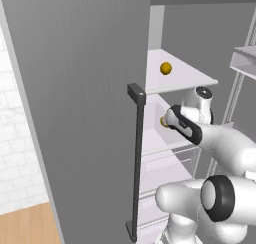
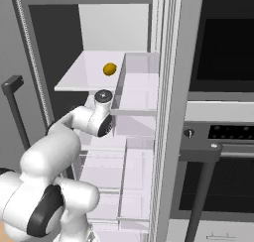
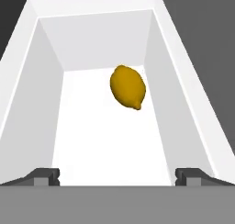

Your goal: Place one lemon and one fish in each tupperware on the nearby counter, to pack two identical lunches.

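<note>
- Fridge interior, door (image 1: 75, 113) swung open across the left of the left base view, its dark bar handle (image 1: 136, 163) running down the centre of the frame.
- 2 lemons are visible. 1 lemon (image 1: 165, 68) sits alone on the upper white shelf (image 1: 195, 80), upper centre of both base views.
- The second lemon (image 3: 128, 87) lies in a white compartment 1 level lower, just right of centre in the upper half of the hand view, resting on the compartment floor (image 3: 105, 140) near the right wall but apart from it. In the left base view it peeks out as a small yellow spot just left of the hand.
- The white arm reaches from the lower part of both base views into that lower level, so the hand looks straight along the compartment at this lemon, which appears to be the 1 it is after.
- The gripper (image 3: 123, 175) is spread to its widest and holds nothing; its 2 dark fingers (image 3: 45, 176) stand at the bottom left and bottom right of the hand view, well short of the lemon, with bare white floor between.
- The wide spread suits the fruit, which lies tilted, its pointed end aimed toward the lower right of the frame.
- Judged from this, packing has barely begun: a lemon is yet to be gripped.
</note>
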Robot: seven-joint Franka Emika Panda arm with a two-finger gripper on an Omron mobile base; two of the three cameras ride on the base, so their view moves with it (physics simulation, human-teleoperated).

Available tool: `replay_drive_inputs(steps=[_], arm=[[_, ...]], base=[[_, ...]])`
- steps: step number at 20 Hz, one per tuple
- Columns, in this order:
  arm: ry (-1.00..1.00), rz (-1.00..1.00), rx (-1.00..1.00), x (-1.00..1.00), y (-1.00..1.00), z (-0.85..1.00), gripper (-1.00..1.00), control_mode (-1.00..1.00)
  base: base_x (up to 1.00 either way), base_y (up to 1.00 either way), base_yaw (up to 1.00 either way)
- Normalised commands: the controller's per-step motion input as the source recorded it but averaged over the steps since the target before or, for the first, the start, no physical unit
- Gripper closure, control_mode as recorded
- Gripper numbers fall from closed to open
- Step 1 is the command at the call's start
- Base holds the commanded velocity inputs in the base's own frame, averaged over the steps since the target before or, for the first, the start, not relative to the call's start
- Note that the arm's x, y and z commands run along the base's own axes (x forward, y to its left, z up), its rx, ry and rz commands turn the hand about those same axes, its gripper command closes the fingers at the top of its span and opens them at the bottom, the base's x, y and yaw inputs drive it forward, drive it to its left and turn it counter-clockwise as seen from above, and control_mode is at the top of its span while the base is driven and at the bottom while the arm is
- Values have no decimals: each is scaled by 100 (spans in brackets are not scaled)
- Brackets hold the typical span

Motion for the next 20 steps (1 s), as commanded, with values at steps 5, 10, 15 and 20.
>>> replay_drive_inputs(steps=[5, 10, 15, 20], arm=[[0, 0, 0, 45, -3, -21, -100, -100], [0, 0, 0, 31, -1, -44, -100, -100], [0, 0, 0, 50, -6, -32, -100, -100], [1, 0, 0, 51, -2, -16, -100, -100]], base=[[0, 0, 0], [0, 0, 0], [0, 0, 0], [0, 0, 0]])
